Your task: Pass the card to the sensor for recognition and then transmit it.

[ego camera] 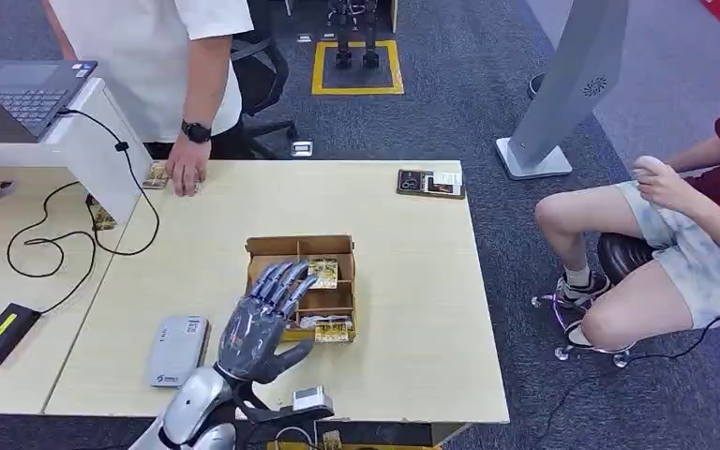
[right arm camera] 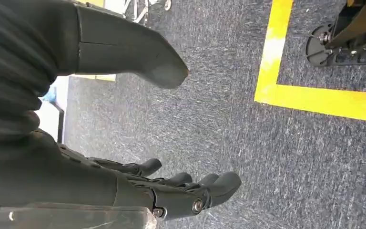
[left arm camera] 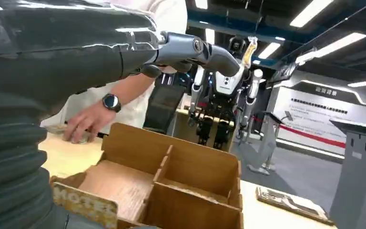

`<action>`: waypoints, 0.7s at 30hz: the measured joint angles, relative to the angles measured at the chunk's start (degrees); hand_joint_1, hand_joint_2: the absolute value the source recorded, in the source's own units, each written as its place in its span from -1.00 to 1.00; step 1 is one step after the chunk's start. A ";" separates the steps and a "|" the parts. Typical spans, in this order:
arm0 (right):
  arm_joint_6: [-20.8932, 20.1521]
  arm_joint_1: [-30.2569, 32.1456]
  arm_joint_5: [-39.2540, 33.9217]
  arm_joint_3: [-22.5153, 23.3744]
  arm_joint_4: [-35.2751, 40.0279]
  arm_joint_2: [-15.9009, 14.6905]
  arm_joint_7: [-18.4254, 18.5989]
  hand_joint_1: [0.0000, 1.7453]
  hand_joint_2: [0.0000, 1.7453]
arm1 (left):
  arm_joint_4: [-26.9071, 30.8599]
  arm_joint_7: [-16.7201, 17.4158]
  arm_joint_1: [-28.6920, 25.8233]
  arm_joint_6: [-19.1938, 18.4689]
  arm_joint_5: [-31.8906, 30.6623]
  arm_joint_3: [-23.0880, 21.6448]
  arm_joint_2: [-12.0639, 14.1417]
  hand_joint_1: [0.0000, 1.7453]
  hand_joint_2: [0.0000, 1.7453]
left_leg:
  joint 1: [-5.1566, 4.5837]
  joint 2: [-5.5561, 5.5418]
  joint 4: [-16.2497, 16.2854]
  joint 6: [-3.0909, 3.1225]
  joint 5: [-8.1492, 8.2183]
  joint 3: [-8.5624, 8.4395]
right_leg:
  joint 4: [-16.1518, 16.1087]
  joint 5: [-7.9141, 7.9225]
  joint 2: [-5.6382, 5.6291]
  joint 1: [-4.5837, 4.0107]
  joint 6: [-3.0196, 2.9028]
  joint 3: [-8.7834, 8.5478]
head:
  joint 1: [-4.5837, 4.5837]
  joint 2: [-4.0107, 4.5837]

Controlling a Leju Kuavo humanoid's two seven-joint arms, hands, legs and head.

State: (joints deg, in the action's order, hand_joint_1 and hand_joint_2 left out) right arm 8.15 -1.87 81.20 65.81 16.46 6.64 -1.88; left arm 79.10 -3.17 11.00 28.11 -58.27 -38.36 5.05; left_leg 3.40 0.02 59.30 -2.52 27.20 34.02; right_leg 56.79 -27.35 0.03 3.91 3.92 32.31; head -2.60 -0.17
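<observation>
We find the left robot hand (ego camera: 264, 319) spread wide and empty over the box (ego camera: 302, 247) mid-counter, where the cards (ego camera: 323, 273) lie. The right robot hand (right arm camera: 171, 188) hangs empty over the floor. We judge the spread fingers may snag a divider or lift several cards.

Bright, even overhead light; slight blur
</observation>
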 joint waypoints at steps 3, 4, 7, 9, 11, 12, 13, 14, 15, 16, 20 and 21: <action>0.07 -0.13 0.17 -0.04 -0.44 -0.11 0.02 -1.00 1.00 | -0.85 -0.11 0.76 -0.70 1.98 -0.09 -0.76 -1.00 1.00 | 0.00 0.00 0.00 0.00 0.00 0.00 | 0.00 0.00 0.00 0.00 0.00 0.00 | 0.00 0.00; 0.13 -0.16 0.33 -0.07 -0.52 -0.11 0.02 -1.00 1.00 | -1.20 -0.24 1.06 -0.98 2.82 -0.09 -0.92 -1.00 1.00 | 0.00 0.00 0.00 0.00 0.00 0.01 | 0.00 0.00 0.00 0.00 0.00 0.00 | 0.02 0.00; 0.20 -0.25 0.66 -0.20 -0.89 -0.20 0.04 -1.00 1.00 | -2.57 -0.33 2.14 -1.77 4.24 -0.09 -1.79 -1.00 1.00 | 0.00 0.00 0.00 0.00 0.00 0.00 | 0.00 0.00 0.01 0.00 0.00 -0.01 | 0.02 0.00; 0.28 -0.37 0.66 -0.26 -1.14 -0.24 0.07 -1.00 1.00 | -3.65 -0.05 2.86 -1.71 3.96 -0.09 -2.25 -1.00 1.00 | 0.00 0.00 0.00 0.00 0.00 0.00 | 0.00 0.00 0.00 0.00 0.01 -0.01 | 0.02 0.00; 0.44 -0.47 0.68 -0.39 -1.40 -0.33 0.11 -1.00 1.00 | -4.74 0.92 3.65 -1.62 2.58 -0.09 -2.43 -1.00 1.00 | 0.00 0.00 0.00 0.00 -0.01 0.00 | 0.00 0.00 0.00 0.00 0.01 -0.01 | 0.04 0.00; 0.52 -0.52 0.68 -0.46 -1.51 -0.35 0.13 -1.00 1.00 | -5.33 1.40 4.12 -1.66 1.83 -0.09 -2.47 -1.00 1.00 | 0.00 0.00 0.00 0.00 -0.01 0.00 | 0.00 0.00 0.00 0.00 0.01 -0.01 | -0.02 0.00; 0.52 -0.58 0.68 -0.52 -1.64 -0.44 0.17 -1.00 1.00 | -5.90 1.95 4.58 -1.77 1.14 -0.09 -2.51 -1.00 1.00 | 0.00 0.00 0.00 0.00 -0.01 0.00 | 0.00 0.00 0.00 0.00 0.01 -0.01 | 0.02 0.00; 0.52 -0.66 0.68 -0.59 -1.77 -0.50 0.35 -1.00 1.00 | -6.44 2.40 4.98 -1.90 0.31 -0.09 -2.56 -1.00 1.00 | 0.00 0.00 0.00 0.00 -0.01 0.00 | 0.00 0.00 0.00 0.00 0.01 -0.01 | 0.00 0.00; 0.52 -0.71 0.68 -0.65 -1.84 -0.52 0.41 -1.00 1.00 | -6.90 2.66 5.37 -2.18 -0.20 -0.09 -2.58 -1.00 1.00 | 0.00 0.00 0.00 0.00 -0.01 0.00 | 0.01 0.00 0.00 0.00 0.01 -0.01 | 0.00 0.00; 0.52 -0.73 0.68 -0.76 -1.88 -0.59 0.46 -1.00 1.00 | -7.47 3.04 5.76 -2.45 -0.63 -0.09 -2.58 -1.00 1.00 | 0.00 0.00 0.00 0.00 -0.01 0.00 | 0.01 0.00 0.00 0.00 0.01 -0.01 | 0.02 0.00; 0.52 -0.79 0.70 -1.11 -2.16 -0.72 0.50 -1.00 1.00 | -9.40 4.20 6.92 -3.54 -2.28 -0.09 -2.60 -1.00 1.00 | 0.00 0.00 0.00 0.00 0.00 0.01 | 0.01 0.00 0.00 0.00 0.00 0.00 | 0.02 0.00; 0.50 -0.79 0.68 -1.18 -2.21 -0.72 0.50 -1.00 1.00 | -9.92 4.20 7.16 -3.63 -2.49 -0.09 -2.60 -1.00 1.00 | 0.00 0.00 0.00 0.00 0.00 0.01 | 0.01 0.00 0.00 0.00 0.00 0.00 | 0.00 0.00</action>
State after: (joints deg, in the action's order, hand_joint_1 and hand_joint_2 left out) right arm 8.66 -2.66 81.88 64.63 14.25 5.92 -1.38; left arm 69.18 1.03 18.16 24.48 -60.76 -38.45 2.45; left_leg 3.40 0.02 59.30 -2.52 27.20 34.03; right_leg 56.80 -27.35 0.03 3.90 3.92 32.30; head -2.60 -0.17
